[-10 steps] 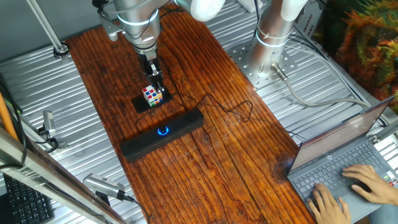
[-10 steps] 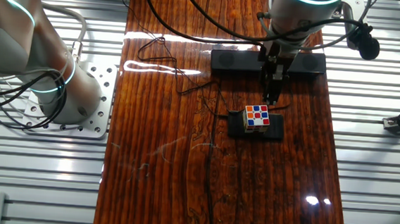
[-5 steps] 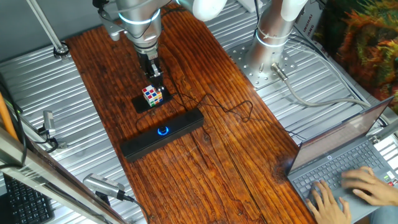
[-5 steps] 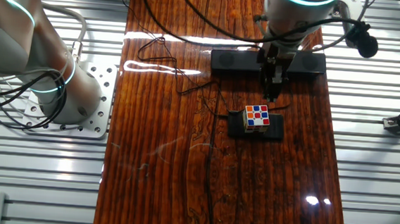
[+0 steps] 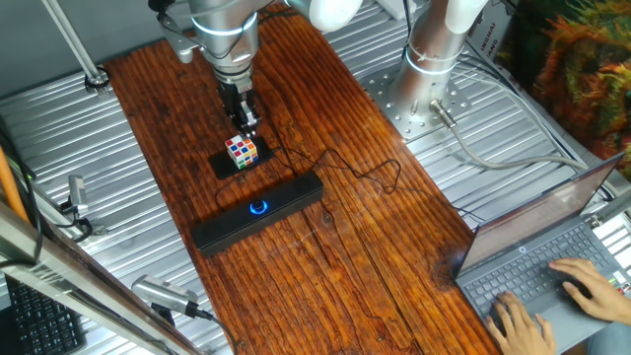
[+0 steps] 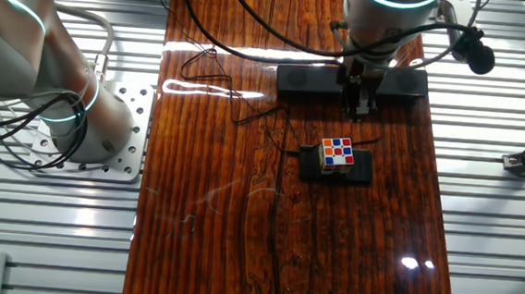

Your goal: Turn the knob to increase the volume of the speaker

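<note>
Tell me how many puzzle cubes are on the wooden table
1: the multicoloured cube sits on a small black pad, between the end effector and the speaker. None seems hidden.

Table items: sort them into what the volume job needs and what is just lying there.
Needed for the job:
- speaker
- knob with the blue ring
- gripper

Just lying about:
- multicoloured cube
- black pad under the cube
- laptop being typed on at the table's edge
</note>
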